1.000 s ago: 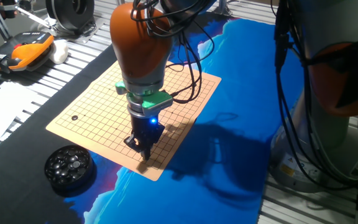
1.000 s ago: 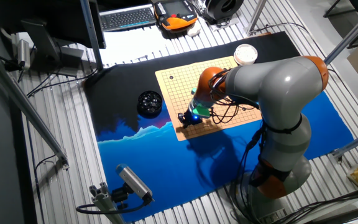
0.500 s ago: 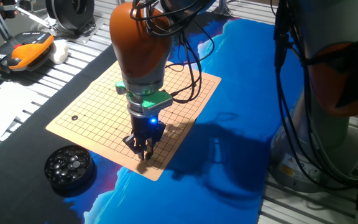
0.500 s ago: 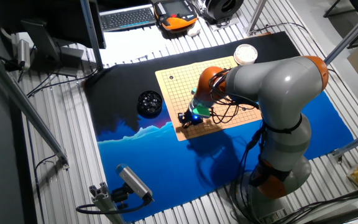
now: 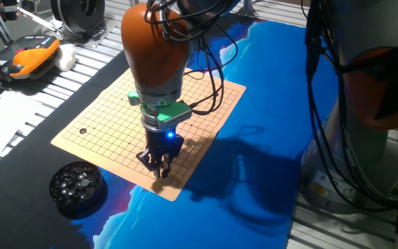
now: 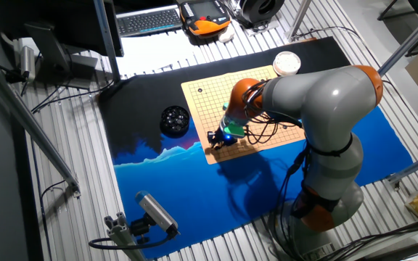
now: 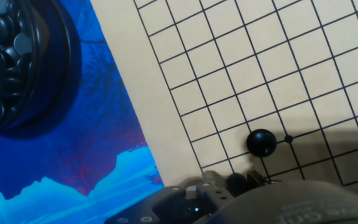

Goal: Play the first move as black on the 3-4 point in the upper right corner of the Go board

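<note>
Bowl of black stones (image 5: pixel 78 185) sits off the board's near-left edge on the desk (image 5: pixel 268 104), well apart from the work. Go board (image 5: pixel 116 117) lies mid-desk, one stray stone already near its far-left corner. My tool (image 5: pixel 159 169) is down over the near corner of the board, tips at or just above the surface. In the hand view the black stone (image 7: pixel 261 142) rests on an intersection, just left of the star-point dot, one line off it. It looks free of the fingers (image 7: pixel 236 182); the jaws are parted a little. I'd say placement is done or nearly so. To finish clean: confirm release, lift straight up, no sideways drift, or the fingertips could nudge the stone off its point.
</note>
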Available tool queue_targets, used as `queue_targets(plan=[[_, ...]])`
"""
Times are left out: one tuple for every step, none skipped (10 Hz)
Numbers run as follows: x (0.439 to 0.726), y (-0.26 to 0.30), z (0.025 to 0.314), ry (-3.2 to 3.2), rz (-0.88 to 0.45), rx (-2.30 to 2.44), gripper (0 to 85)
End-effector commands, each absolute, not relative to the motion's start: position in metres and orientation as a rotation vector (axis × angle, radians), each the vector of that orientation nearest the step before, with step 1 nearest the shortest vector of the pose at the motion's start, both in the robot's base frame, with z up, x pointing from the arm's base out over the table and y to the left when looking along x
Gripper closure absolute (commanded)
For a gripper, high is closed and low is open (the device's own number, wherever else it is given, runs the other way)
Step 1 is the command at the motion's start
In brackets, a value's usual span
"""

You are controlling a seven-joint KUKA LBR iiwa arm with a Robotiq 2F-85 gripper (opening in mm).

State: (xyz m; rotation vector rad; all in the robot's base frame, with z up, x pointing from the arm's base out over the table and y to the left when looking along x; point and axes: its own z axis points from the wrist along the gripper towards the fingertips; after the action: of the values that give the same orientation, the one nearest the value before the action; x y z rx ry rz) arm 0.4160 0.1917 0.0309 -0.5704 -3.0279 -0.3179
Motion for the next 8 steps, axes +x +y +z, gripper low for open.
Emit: queue_targets(plan=[[0.4160,0.1914,0.0308,-3.030,-0.310,-0.568,51.0],[0.4160,0.1914,0.0309,-3.027,-0.311,-0.570,51.0],[0.4159,0.1914,0.0309,-3.027,-0.311,-0.570,51.0],[0.4159,0.1915,0.0309,-3.026,-0.311,-0.572,51.0],[0.4158,0.1916,0.0309,-3.026,-0.311,-0.572,51.0],[0.4152,0.1928,0.0315,-3.025,-0.311,-0.577,51.0],[0.4150,0.1932,0.0316,-3.025,-0.306,-0.579,51.0],[0.4153,0.1931,0.0316,-3.030,-0.296,-0.574,51.0]])
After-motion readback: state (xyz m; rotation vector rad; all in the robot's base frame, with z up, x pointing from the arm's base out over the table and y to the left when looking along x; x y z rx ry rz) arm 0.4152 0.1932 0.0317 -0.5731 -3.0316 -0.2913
